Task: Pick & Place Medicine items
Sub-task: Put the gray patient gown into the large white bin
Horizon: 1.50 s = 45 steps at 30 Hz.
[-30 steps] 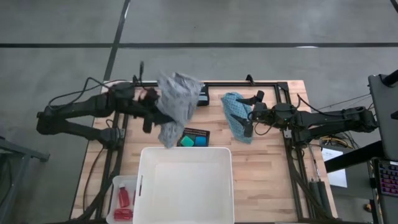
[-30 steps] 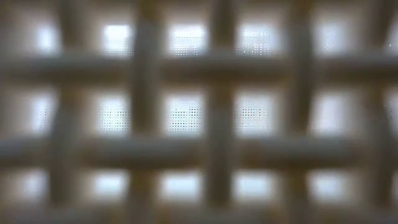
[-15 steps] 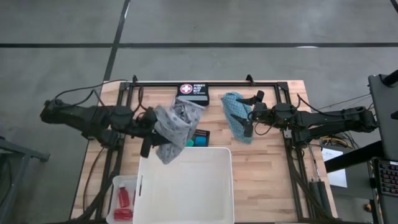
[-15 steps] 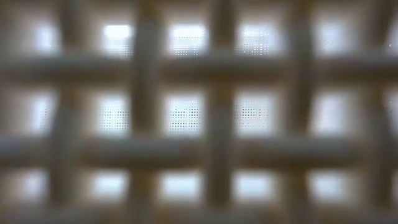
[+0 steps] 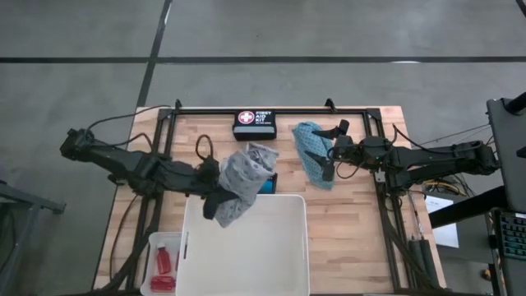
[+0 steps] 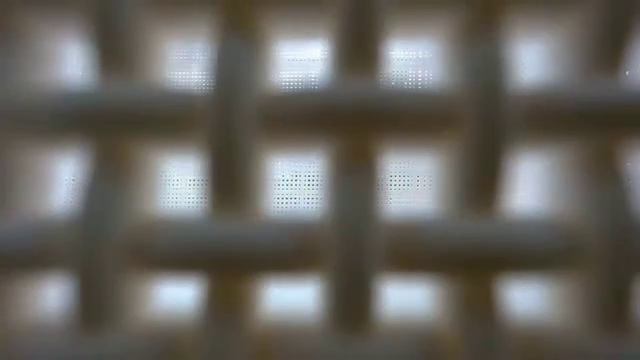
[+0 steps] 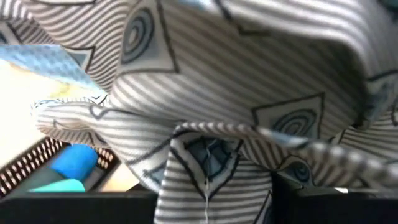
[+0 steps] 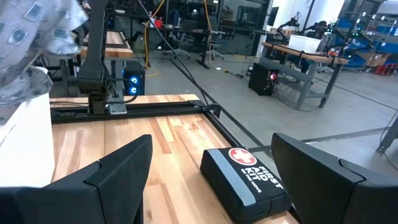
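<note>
The grey patterned cloth [image 5: 244, 177] hangs bunched from my left gripper [image 5: 222, 194], which is shut on it just over the far rim of the big white tub [image 5: 246, 247]. It fills the left wrist view as the same cloth [image 7: 236, 93]. The teal cloth [image 5: 311, 152] lies crumpled on the table at the far right, and my right gripper [image 5: 333, 150] hovers open beside and above it, with nothing between its fingers [image 8: 112, 180]. Blue and green tubs [image 7: 71, 162] sit in the black mesh tray [image 7: 25, 171]. Red bottles [image 5: 164, 265] lie in a small clear bin. My left gripper is shut on a bunch of the grey cloth's folds [image 7: 205, 180], several layers. The cloth drapes over the fingers and hides the exact place of contact. The gripper comes from the table's left, slanting a little down. The cloth is lifted clear and hangs slack, its lower end [image 5: 230, 214] over the tub's far rim.
A black first aid kit [image 5: 253, 123] lies at the table's far edge, also in the right wrist view [image 8: 245, 177]. The white tub takes up the near middle of the table. A blurred lattice [image 6: 320, 180] close to the lens fills the low view.
My left gripper has carried the grey cloth from the table's far side toward the near edge and to the right, ending at the white tub's far rim, and has sunk a little. The cloth stays bunched and hanging. The first aid kit has come into view behind it.
</note>
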Each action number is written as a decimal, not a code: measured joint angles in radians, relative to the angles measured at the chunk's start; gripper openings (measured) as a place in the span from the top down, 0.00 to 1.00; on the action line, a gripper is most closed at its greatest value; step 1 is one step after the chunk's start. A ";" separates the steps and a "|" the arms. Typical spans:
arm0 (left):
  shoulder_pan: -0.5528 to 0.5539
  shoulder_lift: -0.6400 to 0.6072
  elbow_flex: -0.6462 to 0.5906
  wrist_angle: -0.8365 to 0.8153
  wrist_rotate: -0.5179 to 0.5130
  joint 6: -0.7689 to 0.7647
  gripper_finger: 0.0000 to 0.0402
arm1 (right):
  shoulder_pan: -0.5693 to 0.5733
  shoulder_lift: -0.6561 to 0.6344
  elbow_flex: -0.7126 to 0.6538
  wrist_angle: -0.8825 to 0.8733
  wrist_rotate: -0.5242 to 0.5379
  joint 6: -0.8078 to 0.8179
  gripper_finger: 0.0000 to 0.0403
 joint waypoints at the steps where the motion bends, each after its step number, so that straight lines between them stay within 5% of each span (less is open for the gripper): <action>1: -0.006 0.008 0.000 0.000 -0.001 -0.007 0.70 | 0.000 0.000 0.000 0.000 0.000 0.000 0.19; 22: -0.108 0.053 0.065 -0.124 0.229 0.054 0.70 | 0.000 0.000 0.000 0.000 0.000 0.000 0.19; 45: -0.130 0.314 0.071 -0.306 0.221 -0.084 0.69 | 0.000 0.000 0.000 0.000 0.000 0.000 0.19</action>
